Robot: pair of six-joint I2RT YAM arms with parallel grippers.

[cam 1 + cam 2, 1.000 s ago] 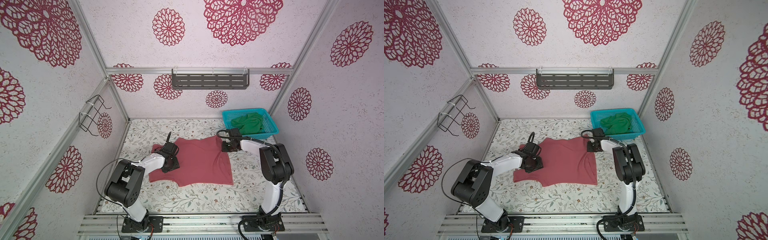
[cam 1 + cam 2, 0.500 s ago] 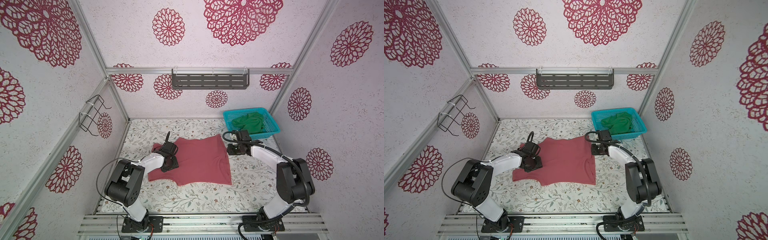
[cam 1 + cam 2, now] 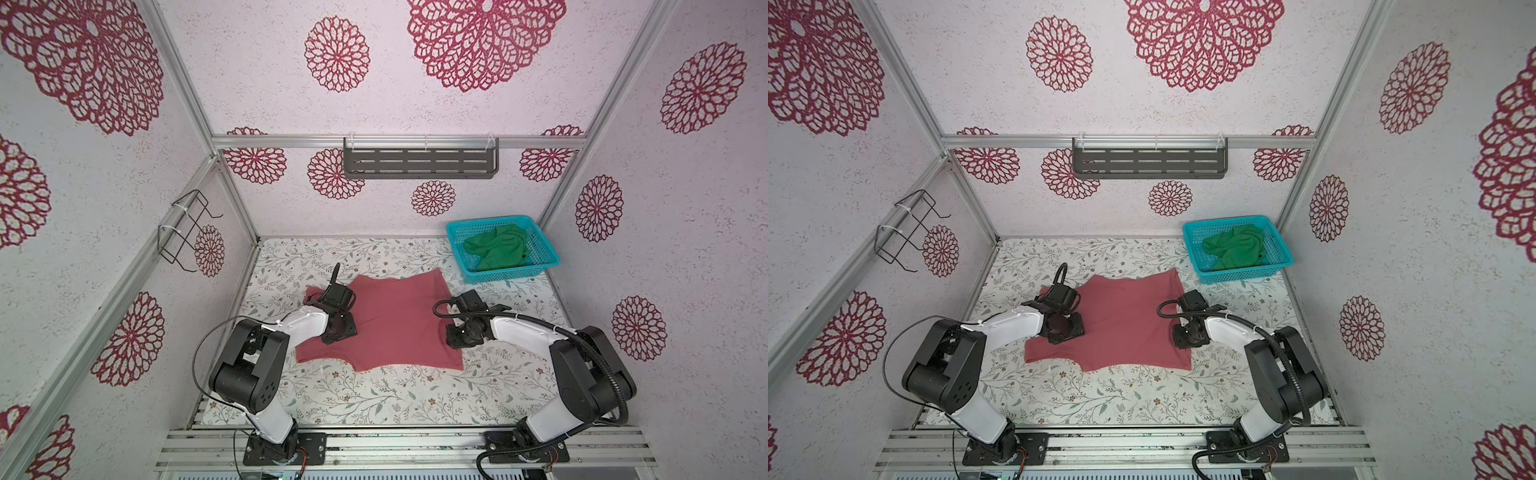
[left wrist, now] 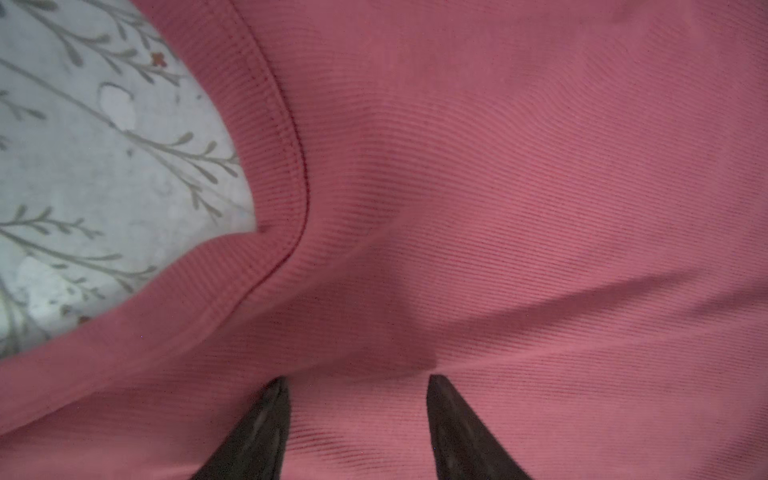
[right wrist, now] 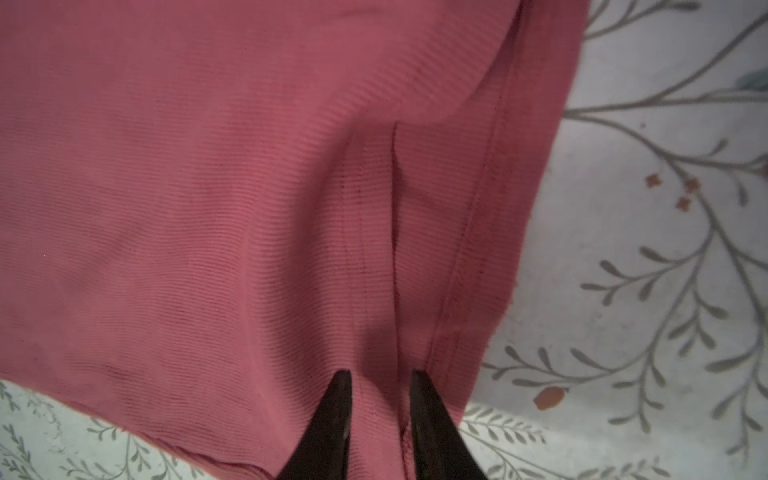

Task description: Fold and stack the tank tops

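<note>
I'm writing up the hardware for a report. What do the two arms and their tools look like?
Left arm and right arm: white rounded links between blocky black joint housings, on black base plates. A thin black cable loops off the left; a thick ribbed black hose follows the right. The left tool and right tool each have two black fingers tapering to points.

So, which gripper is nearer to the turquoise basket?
Right. The right gripper is over the edge of the pink tank top that faces the basket; the left gripper is at its opposite edge, farther away.
</note>
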